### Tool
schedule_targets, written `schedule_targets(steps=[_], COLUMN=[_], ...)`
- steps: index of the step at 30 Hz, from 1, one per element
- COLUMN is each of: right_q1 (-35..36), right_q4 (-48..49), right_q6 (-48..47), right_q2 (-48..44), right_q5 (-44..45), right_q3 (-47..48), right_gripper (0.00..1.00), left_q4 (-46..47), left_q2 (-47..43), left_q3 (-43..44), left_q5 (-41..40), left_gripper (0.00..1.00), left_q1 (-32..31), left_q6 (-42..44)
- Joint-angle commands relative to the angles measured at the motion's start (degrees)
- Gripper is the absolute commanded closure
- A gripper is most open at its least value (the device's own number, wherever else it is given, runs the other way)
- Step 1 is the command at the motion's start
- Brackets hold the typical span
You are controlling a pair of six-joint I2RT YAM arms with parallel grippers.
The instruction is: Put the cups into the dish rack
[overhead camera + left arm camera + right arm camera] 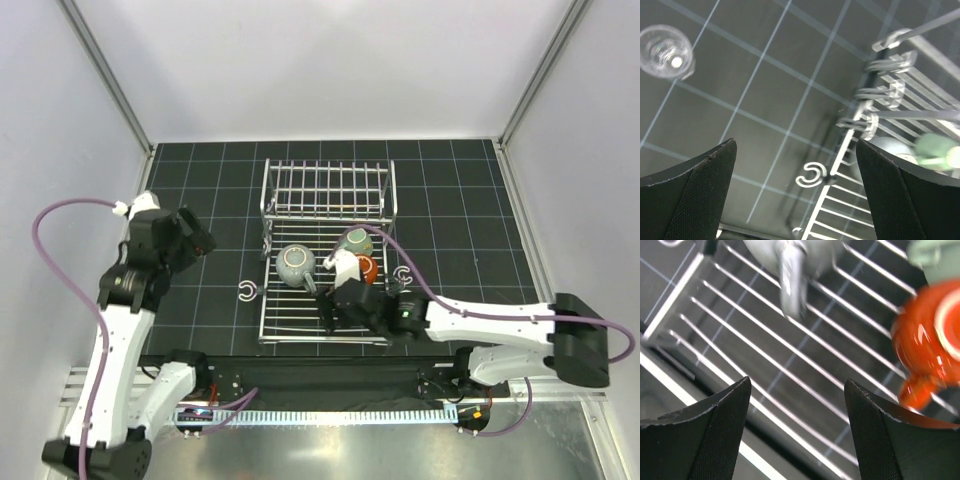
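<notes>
The white-and-black left arm [115,335] climbs steeply from its base and folds at the elbow, its black two-finger left gripper [796,150] raised and turned toward the centre, jaws spread wide with nothing between them. The white-and-black right arm [480,318] stretches low and almost flat leftward from its base, its black two-finger right gripper [797,390] likewise parted and holding nothing

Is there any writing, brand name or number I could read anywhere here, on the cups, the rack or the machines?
None. The orange mug, the clear glass, the dish rack and the black grid mat carry no readable text. Both wrist views are partly blurred.
</notes>
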Motion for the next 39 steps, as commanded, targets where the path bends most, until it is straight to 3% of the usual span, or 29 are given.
schedule_targets(steps=[1, 5, 6, 8, 12, 21, 25, 35, 39], right_q1=[0.3, 0.3, 0.3, 0.2, 0.3, 0.2, 0.3, 0.3, 0.3], right_q4=[-1.4, -5.3, -6.8, -8.5, -10.3, -14.5, -16.5, -17.7, -17.1], right_q6=[3.9, 6.2, 6.3, 6.3, 6.8, 6.7, 7.1, 11.0, 12.2], right_q2=[-8.0, -15.4, -18.6, -20.0, -22.8, -25.7, -25.8, -24.6, -23.4], right_q5=[-1.8, -1.7, -2.2, -2.8, -5.2, -4.8, -4.8, -4.6, -5.2], right_q3=[-2.8, -3.8, -3.6, -2.9, -1.8, 0.7, 2.1, 4.2, 4.5], right_gripper=[0.24, 0.24, 0.24, 0.24, 0.24, 0.24, 0.24, 0.24, 0.24], left_q4=[-3.1, -8.4, -8.1, -9.9, -12.2, -5.0, -2.6, 1.8, 2.3], left_q2=[6.1, 18.2, 24.2, 27.8, 36.4, 46.2, 48.1, 51.9, 54.0], left_q3=[4.0, 11.0, 12.8, 14.8, 20.0, 18.5, 17.6, 15.9, 15.8], left_q5=[-3.5, -5.3, -0.1, 2.6, -6.5, -8.3, -10.9, -8.4, -6.2], left_gripper=[0.02, 0.0, 0.0, 0.0, 0.0, 0.16, 0.17, 0.19, 0.29], left_q1=[0.1, 3.6, 6.7, 12.2, 14.6, 21.6, 22.0, 23.0, 24.0], left_q6=[1.1, 2.1, 2.7, 2.6, 3.2, -0.4, -1.3, -0.9, -1.3])
